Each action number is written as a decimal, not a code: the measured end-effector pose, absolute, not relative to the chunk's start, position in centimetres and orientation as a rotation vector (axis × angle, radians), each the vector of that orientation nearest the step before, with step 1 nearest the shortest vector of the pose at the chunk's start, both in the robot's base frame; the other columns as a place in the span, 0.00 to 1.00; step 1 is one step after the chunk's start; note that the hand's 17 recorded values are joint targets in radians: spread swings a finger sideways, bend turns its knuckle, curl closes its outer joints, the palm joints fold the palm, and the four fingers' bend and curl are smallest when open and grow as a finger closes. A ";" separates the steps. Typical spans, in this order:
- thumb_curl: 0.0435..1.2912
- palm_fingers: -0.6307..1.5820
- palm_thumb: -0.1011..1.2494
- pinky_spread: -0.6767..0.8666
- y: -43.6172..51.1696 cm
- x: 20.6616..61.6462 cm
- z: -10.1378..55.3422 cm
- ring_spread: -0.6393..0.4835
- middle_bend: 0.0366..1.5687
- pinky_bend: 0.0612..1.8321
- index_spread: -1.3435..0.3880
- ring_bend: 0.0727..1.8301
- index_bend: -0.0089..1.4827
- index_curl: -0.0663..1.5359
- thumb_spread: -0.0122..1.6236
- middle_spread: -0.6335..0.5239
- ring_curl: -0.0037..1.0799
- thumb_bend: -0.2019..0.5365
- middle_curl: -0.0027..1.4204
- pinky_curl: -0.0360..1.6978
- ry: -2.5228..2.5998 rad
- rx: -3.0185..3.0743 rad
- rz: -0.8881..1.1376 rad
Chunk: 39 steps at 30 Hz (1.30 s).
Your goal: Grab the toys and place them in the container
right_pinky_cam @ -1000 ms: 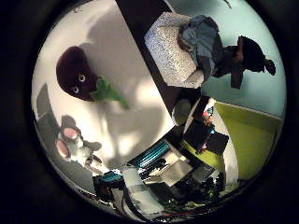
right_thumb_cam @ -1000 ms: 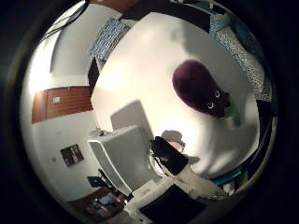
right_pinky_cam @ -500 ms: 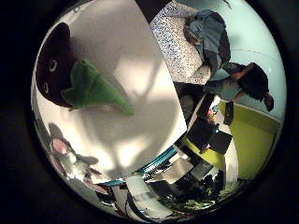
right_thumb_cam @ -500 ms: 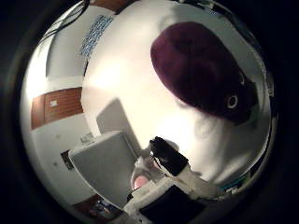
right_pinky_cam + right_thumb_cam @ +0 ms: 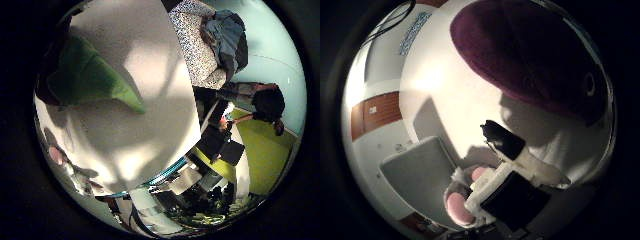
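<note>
The hand (image 5: pixel 512 167) is hovering close over a plush purple eggplant toy (image 5: pixel 530 55) with a soft green leaf top (image 5: pixel 92 75), lying on the smooth white counter (image 5: pixel 150 130). One finger is reaching out straight, holding nothing. A grey container (image 5: pixel 420 177) is sitting beside a small pink-eared toy (image 5: pixel 462 205).

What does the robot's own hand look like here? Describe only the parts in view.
In the thumb side palm view, part of the hand shows: boxy white segments, a rounded black tip and a black block-shaped part below. No markings are legible. The little finger side view shows no clear part of it.
</note>
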State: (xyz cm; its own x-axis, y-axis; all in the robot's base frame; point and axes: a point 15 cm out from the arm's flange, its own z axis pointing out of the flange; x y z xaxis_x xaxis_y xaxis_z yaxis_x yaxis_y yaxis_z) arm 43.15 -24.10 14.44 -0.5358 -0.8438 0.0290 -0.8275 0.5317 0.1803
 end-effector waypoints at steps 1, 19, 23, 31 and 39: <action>0.22 0.49 0.48 0.61 -24.4 42.9 14.4 0.57 0.29 0.25 0.66 0.33 0.11 0.20 0.70 0.46 0.28 0.25 0.30 0.16 -2.644 1.448 -0.217; 0.33 0.80 0.71 0.17 -25.5 39.3 21.5 0.30 0.62 0.61 0.51 0.65 0.43 0.48 0.65 0.30 0.54 0.26 0.55 0.30 -2.581 1.487 -0.175; 0.37 0.76 0.76 0.23 -23.8 38.8 24.9 0.32 0.67 0.69 0.52 0.70 0.51 0.57 0.64 0.31 0.60 0.26 0.61 0.36 -2.566 1.536 -0.156; 0.44 0.74 0.82 0.28 -19.1 37.8 30.3 0.33 0.73 0.72 0.56 0.73 0.63 0.65 0.63 0.32 0.69 0.26 0.69 0.46 -2.544 1.666 -0.042; 0.49 0.73 0.83 0.30 -12.5 36.1 34.3 0.34 0.77 0.70 0.57 0.74 0.66 0.67 0.61 0.34 0.73 0.25 0.72 0.54 -2.430 1.807 -0.053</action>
State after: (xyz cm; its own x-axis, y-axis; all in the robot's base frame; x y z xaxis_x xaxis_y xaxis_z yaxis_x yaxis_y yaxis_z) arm 36.05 -12.47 34.34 -0.2841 -0.9563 0.0696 -0.9523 0.2898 0.0951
